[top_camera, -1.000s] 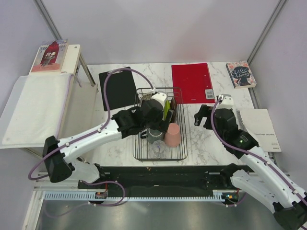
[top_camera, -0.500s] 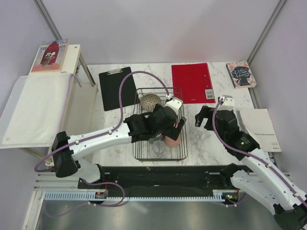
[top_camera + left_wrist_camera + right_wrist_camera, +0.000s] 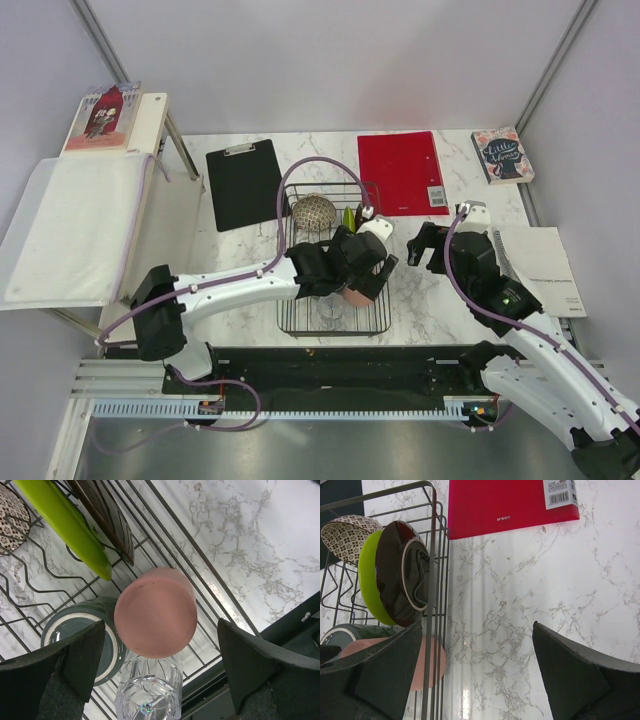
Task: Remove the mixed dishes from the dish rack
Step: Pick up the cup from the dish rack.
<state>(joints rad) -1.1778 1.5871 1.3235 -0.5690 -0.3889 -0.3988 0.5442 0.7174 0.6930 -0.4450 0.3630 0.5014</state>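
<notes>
Two empty tools gape: left tool (image 3: pixel 159 655) over pink cup (image 3: pixel 155 612) (mug (image 3: pixel 75 635), glass (image 3: pixel 147 692) crowding it), right tool (image 3: pixel 477 670) beside rack (image 3: pixel 434 555)

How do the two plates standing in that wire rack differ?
The lime-green plate is plain and bright; the dark red plate is glossy, with a pale ring on its facing side. The green one stands next to the patterned bowl, the dark one nearer the rack's side wall. Both stand on edge, side by side.
</notes>
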